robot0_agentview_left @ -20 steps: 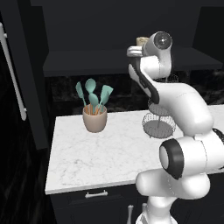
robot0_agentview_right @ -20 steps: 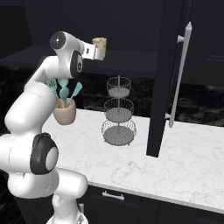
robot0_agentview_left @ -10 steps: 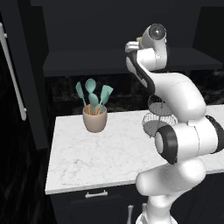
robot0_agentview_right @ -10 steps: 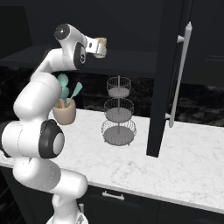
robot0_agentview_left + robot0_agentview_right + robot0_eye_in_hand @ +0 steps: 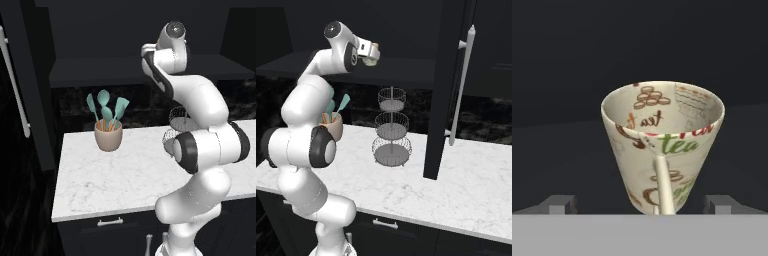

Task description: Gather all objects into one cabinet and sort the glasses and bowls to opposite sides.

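A speckled tan cup (image 5: 662,140) printed with "tea" stands upright with its thin handle facing the hand camera. My gripper (image 5: 641,205) is open. Its fingertips (image 5: 559,204) stand on either side of the cup's base, with a gap on each side. From the right base view the cup (image 5: 372,54) sits just off the end of my gripper (image 5: 367,52), at the front of the cabinet's dark shelf (image 5: 406,70). The cabinet door (image 5: 443,90) hangs open with its long pale bar handle (image 5: 461,85). The bowl and the other glasses are out of view.
A three-tier wire basket (image 5: 391,131) stands on the white marble counter (image 5: 100,175) below the shelf. A beige pot of teal utensils (image 5: 108,134) sits at the counter's back left. Another tall dark door with a pale handle (image 5: 15,85) is at far left.
The arm's middle links have swung round while the hand moved up and further in toward the cup by the shelf. The jaws stayed wide and the cup has not moved.
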Robot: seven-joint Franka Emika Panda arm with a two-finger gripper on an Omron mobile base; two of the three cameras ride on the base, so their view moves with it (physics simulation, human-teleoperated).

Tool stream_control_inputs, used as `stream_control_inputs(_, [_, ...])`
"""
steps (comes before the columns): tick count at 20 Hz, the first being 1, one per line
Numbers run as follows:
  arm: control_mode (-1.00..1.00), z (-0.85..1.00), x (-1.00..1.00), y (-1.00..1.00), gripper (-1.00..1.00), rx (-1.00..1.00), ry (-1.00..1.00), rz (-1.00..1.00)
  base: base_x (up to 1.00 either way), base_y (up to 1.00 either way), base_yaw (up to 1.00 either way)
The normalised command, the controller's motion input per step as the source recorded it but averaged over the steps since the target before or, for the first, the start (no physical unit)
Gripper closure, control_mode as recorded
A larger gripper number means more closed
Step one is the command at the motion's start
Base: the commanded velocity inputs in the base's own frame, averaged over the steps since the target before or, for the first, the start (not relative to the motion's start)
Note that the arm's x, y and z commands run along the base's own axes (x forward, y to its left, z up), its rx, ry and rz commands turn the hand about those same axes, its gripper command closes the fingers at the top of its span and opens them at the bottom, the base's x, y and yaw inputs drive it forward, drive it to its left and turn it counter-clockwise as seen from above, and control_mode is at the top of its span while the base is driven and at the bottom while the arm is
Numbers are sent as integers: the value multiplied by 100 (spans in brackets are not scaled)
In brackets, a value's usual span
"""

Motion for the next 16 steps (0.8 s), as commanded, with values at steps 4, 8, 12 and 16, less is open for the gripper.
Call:
stream_control_inputs(4, [-100,0,18,0,-100,0,0,0,0,0,0])
stream_control_inputs(8, [-100,0,10,0,-100,0,0,0,0,0,0])
stream_control_inputs(12, [-100,-1,0,-3,-100,0,0,0,0,0,0])
stream_control_inputs(16, [-100,-8,0,0,100,0,0,-2,0,0,0])
